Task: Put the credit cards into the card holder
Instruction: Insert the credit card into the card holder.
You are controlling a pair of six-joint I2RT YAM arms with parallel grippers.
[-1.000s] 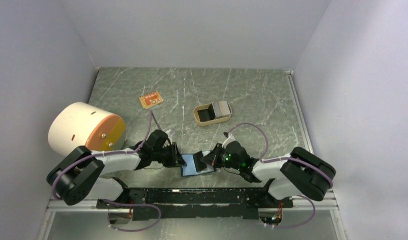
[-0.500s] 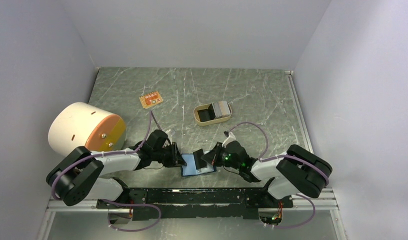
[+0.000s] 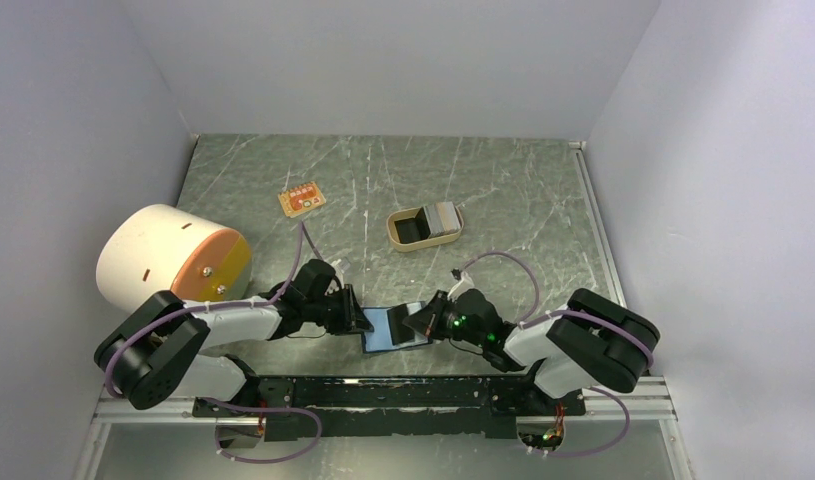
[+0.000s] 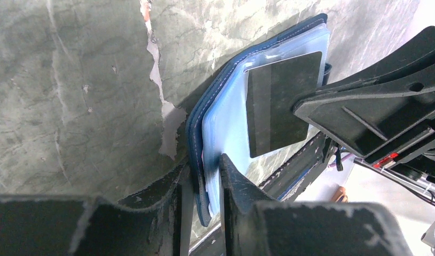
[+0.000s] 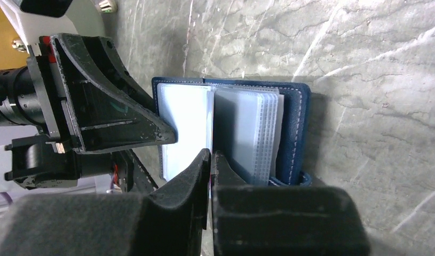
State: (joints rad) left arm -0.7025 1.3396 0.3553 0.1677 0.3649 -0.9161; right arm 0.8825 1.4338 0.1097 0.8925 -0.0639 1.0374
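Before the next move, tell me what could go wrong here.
1. The left fingers clamp only one edge of the holder; a push may twist it free.
2. The right fingers pinch the card against many loose sleeves; it may slip between them rather than into one.
3. Both arms' fingers sit close over the holder; they could bump.

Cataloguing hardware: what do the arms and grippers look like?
The left arm and right arm have white links and bulky black joints, with purple cables looping alongside. The left gripper and right gripper have matte black wedge-shaped fingers; green lights glow on the right wrist.
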